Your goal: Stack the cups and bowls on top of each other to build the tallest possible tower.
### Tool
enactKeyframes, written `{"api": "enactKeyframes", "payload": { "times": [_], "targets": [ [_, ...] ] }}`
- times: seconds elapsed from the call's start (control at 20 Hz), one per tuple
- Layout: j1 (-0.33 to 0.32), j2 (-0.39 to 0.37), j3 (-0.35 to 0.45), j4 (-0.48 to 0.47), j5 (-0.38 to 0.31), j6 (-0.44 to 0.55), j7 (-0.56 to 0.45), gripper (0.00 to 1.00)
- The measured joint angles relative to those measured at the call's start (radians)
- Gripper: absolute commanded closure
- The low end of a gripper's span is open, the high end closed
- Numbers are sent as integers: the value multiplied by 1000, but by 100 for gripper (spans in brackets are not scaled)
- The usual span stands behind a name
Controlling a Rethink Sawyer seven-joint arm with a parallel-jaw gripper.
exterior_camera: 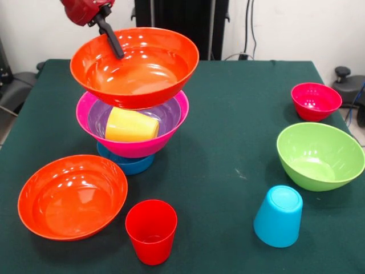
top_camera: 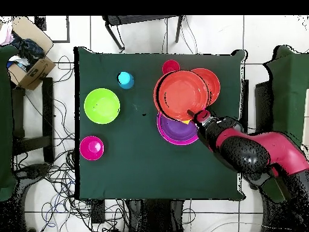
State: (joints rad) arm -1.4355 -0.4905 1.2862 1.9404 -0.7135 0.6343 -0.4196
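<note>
My gripper (exterior_camera: pixel 116 47) is shut on the far rim of a large orange bowl (exterior_camera: pixel 142 74) and holds it tilted just over the tower. The tower is a magenta bowl (exterior_camera: pixel 137 147) with a purple bowl (exterior_camera: pixel 100 117) nested in it, standing on a small blue bowl (exterior_camera: pixel 130 164). A yellow cup (exterior_camera: pixel 131 127) lies on its side in the purple bowl. In the overhead view the gripper (top_camera: pixel 195 113) grips the orange bowl (top_camera: pixel 181 93) above the purple bowl (top_camera: pixel 175 132). Whether the held bowl touches the tower, I cannot tell.
A second orange bowl (exterior_camera: pixel 72 197) sits at the front left, with an upright red cup (exterior_camera: pixel 151 231) beside it. A light blue cup (exterior_camera: pixel 278 216) stands upside down at the front right. A lime green bowl (exterior_camera: pixel 319 155) and a small crimson bowl (exterior_camera: pixel 315 101) sit on the right.
</note>
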Motion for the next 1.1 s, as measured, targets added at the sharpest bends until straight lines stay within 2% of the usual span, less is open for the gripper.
{"api": "enactKeyframes", "payload": {
  "times": [0.6,1.1],
  "targets": [
    [-3,28,0,7,-86,0,0,100],
    [-12,34,0,20,-112,0,0,100]
  ]
}}
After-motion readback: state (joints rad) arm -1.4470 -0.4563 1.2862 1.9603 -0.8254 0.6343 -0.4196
